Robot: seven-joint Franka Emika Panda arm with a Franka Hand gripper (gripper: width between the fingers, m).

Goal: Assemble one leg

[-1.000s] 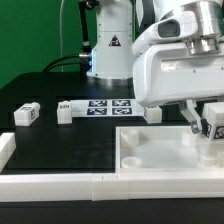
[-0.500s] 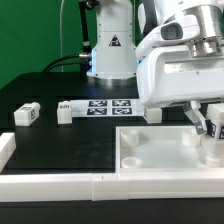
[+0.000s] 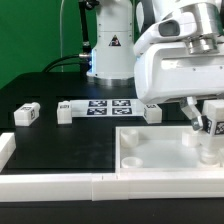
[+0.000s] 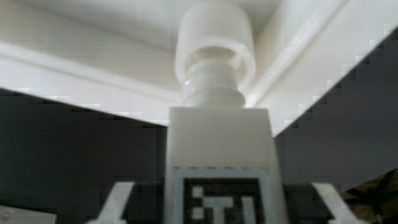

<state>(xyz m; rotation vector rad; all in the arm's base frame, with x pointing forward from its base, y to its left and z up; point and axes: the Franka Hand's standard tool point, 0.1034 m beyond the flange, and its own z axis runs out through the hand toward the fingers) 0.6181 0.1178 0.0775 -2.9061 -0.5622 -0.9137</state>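
My gripper [image 3: 204, 126] is shut on a white leg [image 3: 212, 117] with a black-and-white tag. It holds the leg upright over the near corner of the large white tray-like top [image 3: 150, 160], on the exterior view's right. The leg's round lower end [image 3: 207, 150] reaches down into that corner. In the wrist view the leg [image 4: 221, 150] fills the middle, tag facing the camera, and its stepped round end points into the round socket in the top's corner. A finger [image 4: 121, 198] shows on each side of the leg. The contact itself is out of view.
Three more legs lie on the black table: one at the exterior view's left [image 3: 27, 114], one [image 3: 65, 111] and one [image 3: 152, 112] at the two ends of the marker board [image 3: 108, 106]. A white rail [image 3: 60, 186] runs along the front edge. The arm's base [image 3: 108, 50] stands behind.
The gripper and the held leg stayed almost still. The other parts did not move.
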